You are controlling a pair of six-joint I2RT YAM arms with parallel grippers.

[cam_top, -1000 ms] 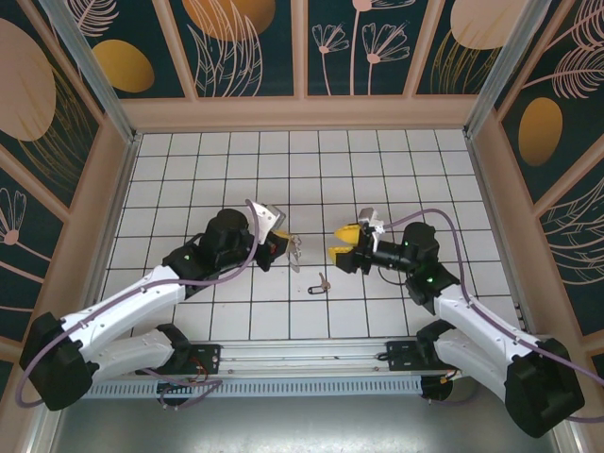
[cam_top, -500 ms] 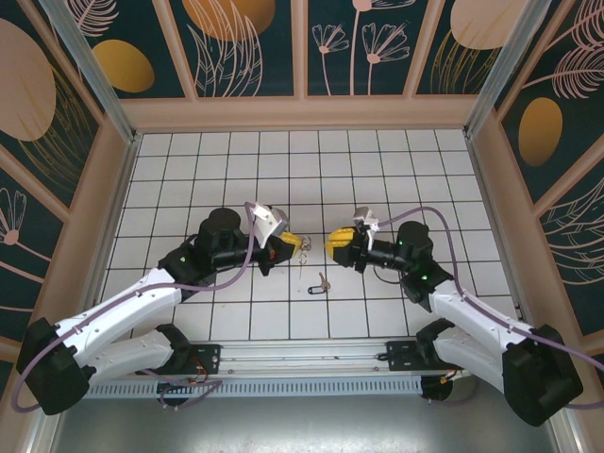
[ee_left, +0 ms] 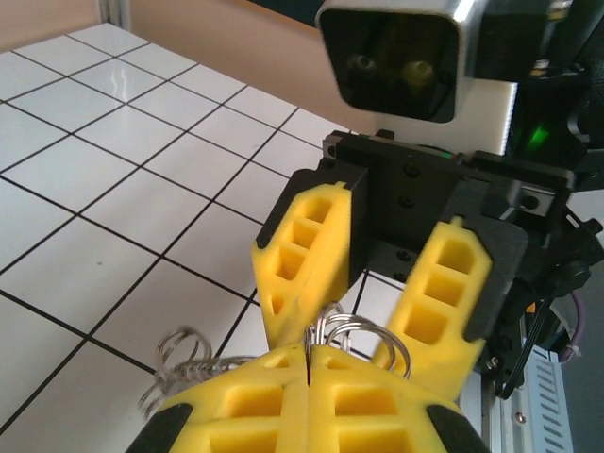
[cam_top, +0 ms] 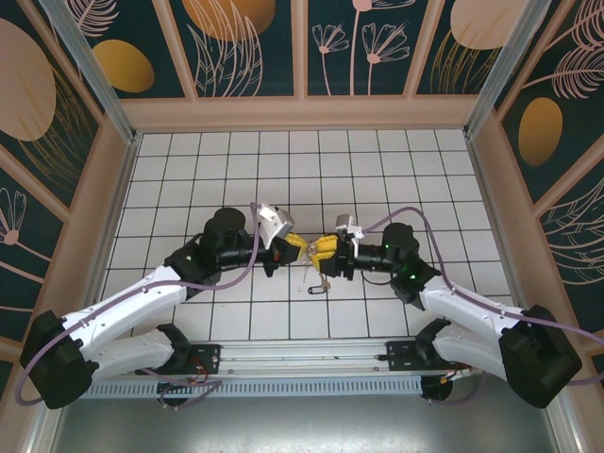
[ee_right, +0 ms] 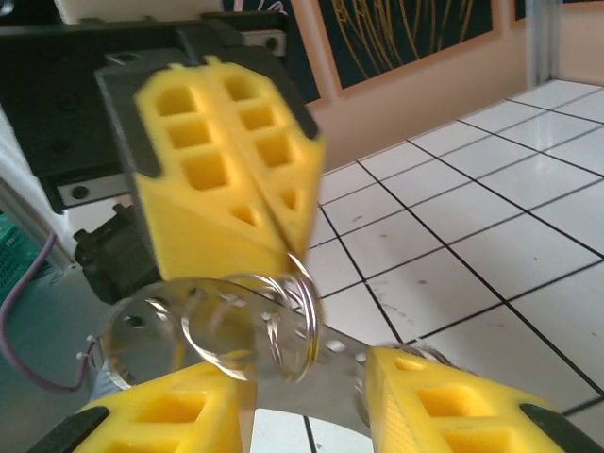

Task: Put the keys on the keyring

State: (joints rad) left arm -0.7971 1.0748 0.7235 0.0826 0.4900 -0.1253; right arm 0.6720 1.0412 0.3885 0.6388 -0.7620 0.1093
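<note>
Top external view: the right gripper (cam_top: 325,253) is arriving at the keyring (cam_top: 310,255), jaws parted around it. The left gripper (cam_top: 296,247) is clamping that keyring. 1 key (cam_top: 322,280) is lying just nearside of it, unthreaded, so threading is waiting.

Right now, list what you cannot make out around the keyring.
- Left wrist: keyring lower part hidden behind the shut left gripper.
- Right wrist: its rings are blurred; contact with the right gripper is unclear.
- Top external: keyring too small, crowded between both grippers.
- Top external: key too small for detail.
</note>
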